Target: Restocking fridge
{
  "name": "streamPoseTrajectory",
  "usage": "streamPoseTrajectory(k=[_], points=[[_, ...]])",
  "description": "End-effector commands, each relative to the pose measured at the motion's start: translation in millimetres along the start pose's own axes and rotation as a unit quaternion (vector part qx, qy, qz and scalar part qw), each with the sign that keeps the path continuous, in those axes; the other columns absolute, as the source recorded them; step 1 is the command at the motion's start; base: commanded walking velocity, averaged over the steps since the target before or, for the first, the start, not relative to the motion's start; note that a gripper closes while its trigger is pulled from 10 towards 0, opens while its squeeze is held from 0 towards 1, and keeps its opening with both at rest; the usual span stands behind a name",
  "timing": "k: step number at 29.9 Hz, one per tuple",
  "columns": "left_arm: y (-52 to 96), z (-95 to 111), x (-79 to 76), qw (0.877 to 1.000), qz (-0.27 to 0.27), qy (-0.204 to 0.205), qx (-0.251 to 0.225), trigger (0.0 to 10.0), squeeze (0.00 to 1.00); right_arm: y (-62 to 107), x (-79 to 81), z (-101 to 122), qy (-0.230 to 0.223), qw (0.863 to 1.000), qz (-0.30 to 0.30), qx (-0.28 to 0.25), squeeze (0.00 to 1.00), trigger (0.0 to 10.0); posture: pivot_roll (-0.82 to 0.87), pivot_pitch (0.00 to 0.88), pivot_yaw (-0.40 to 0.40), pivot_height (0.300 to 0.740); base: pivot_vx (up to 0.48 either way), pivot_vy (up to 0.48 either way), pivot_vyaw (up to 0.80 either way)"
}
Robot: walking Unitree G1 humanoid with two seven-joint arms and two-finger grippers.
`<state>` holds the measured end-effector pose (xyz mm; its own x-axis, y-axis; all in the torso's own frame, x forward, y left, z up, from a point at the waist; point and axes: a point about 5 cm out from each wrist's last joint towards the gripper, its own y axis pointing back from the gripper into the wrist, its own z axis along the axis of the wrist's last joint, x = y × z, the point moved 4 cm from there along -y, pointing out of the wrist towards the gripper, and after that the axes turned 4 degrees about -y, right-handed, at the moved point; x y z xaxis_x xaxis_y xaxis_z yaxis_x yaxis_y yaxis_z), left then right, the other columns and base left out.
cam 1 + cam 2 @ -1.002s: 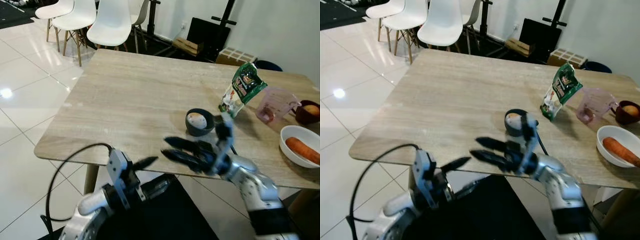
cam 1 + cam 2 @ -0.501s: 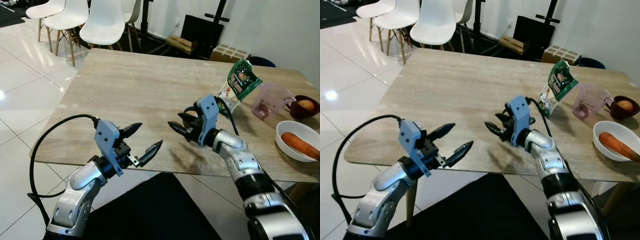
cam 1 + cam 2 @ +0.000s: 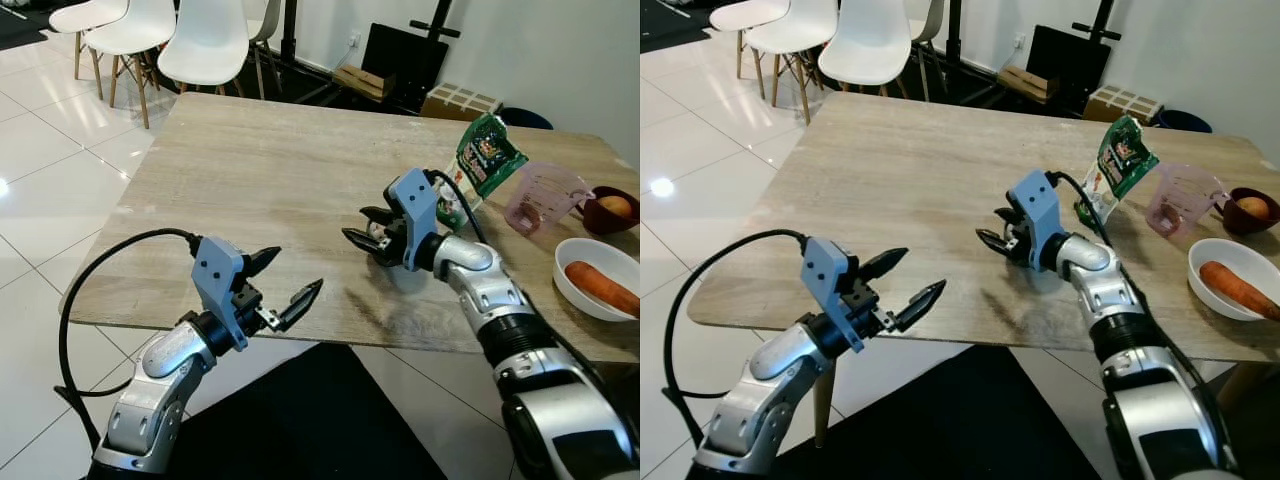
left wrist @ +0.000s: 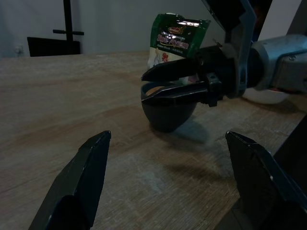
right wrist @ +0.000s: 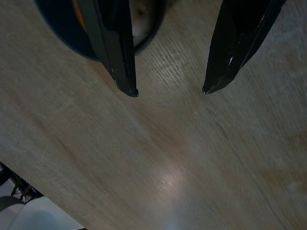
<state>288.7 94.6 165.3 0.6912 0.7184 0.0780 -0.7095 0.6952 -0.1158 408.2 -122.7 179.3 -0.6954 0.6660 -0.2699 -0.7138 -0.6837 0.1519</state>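
While the left end effector [image 3: 283, 282] hovered off the near edge of the tabletop [image 3: 250, 180] with fingers apart, the right end effector [image 3: 365, 228] hung spread over the wood, just beside a dark bowl [image 4: 168, 112]. A green pouch [image 3: 484, 165] stood behind it.

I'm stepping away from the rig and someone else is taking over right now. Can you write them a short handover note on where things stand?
Right gripper: open, low over the wooden table, one finger above the rim of the dark bowl holding an egg; nothing gripped.
Left gripper: open, empty, hovering at the table's near edge.
Green snack bag, pink measuring cup, white bowl with a carrot and small dark bowl with a fruit sit on the table's right side.
Done: nothing picked up.
Left: everything.
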Motion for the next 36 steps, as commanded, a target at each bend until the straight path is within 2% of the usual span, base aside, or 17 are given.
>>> streamPoseTrajectory(k=[1,10,11,12,16,17,19,21,22,23,26,28,30,36], points=[[-0.3,1.2,-2.9,1.0,-0.007,-0.004,0.004,10.0,0.0,1.6,-1.3,-3.4,0.02,1.0,0.008,0.015,0.0,10.0,-0.04,0.098,-0.097,0.736,0.0,0.0,0.0],[-0.1,0.9,-5.3,1.0,-0.013,-0.002,0.007,10.0,0.0,11.9,-13.6,-4.0,0.025,0.999,0.021,0.036,0.0,10.0,-0.04,0.101,-0.1,0.736,0.0,0.0,0.0],[0.6,0.5,-6.2,1.0,-0.015,0.001,0.008,10.0,0.0,17.7,-22.5,-3.3,0.03,0.999,0.012,0.042,0.0,10.0,-0.04,0.101,-0.1,0.736,0.0,0.0,0.0],[0.6,0.5,-6.2,1.0,-0.015,0.001,0.008,10.0,0.0,17.7,-22.5,-3.3,0.03,0.999,0.012,0.042,0.0,10.0,-0.04,0.101,-0.1,0.736,0.0,0.0,0.0],[1.1,-0.4,-5.7,1.0,-0.012,0.0,0.011,10.0,0.0,25.3,-44.9,0.1,0.017,0.998,-0.052,0.04,0.0,10.0,-0.04,0.102,-0.099,0.736,0.0,0.0,0.0],[1.2,-1.0,-3.9,1.0,-0.007,0.002,0.012,10.0,0.0,30.4,-59.3,2.9,-0.004,0.994,-0.103,0.028,0.0,10.0,-0.04,0.101,-0.099,0.736,0.0,0.0,0.0],[1.1,-1.8,-1.7,1.0,-0.001,0.002,0.014,10.0,0.0,39.2,-78.1,4.9,-0.033,0.984,-0.174,0.015,0.0,10.0,-0.04,0.102,-0.097,0.736,0.0,0.0,0.0],[0.8,-2.1,-1.2,1.0,0.0,0.001,0.016,10.0,0.0,45.4,-86.8,1.7,-0.039,0.976,-0.212,0.016,0.0,10.0,-0.04,0.103,-0.096,0.736,0.0,0.0,0.0],[0.8,-2.1,-1.2,1.0,0.0,0.001,0.016,10.0,0.0,45.4,-86.8,1.7,-0.039,0.976,-0.212,0.016,0.0,10.0,-0.04,0.103,-0.096,0.736,0.0,0.0,0.0],[0.8,-3.1,-0.7,1.0,0.002,0.0,0.019,10.0,0.0,52.0,-92.5,-7.2,-0.04,0.968,-0.247,0.03,0.0,10.0,-0.04,0.103,-0.094,0.736,0.0,0.0,0.0],[0.8,-4.4,0.3,1.0,0.005,0.0,0.022,10.0,0.0,56.1,-95.1,-14.2,-0.039,0.962,-0.267,0.043,0.0,10.0,-0.04,0.104,-0.093,0.736,0.0,0.0,0.0],[0.7,-5.5,0.7,1.0,0.006,-0.002,0.024,10.0,0.0,62.9,-98.6,-26.2,-0.037,0.949,-0.307,0.061,0.0,10.0,-0.04,0.103,-0.092,0.736,0.0,0.0,0.0],[0.6,-5.7,0.4,1.0,0.006,-0.002,0.025,10.0,0.0,65.1,-99.2,-31.2,-0.034,0.944,-0.322,0.068,0.0,10.0,-0.04,0.103,-0.09,0.736,0.0,0.0,0.0],[0.5,-8.6,0.1,0.999,0.004,-0.006,0.031,10.0,0.0,63.5,-91.9,-43.6,0.005,0.94,-0.327,0.093,0.0,10.0,-0.03,0.105,-0.09,0.736,0.0,0.0,0.0]])
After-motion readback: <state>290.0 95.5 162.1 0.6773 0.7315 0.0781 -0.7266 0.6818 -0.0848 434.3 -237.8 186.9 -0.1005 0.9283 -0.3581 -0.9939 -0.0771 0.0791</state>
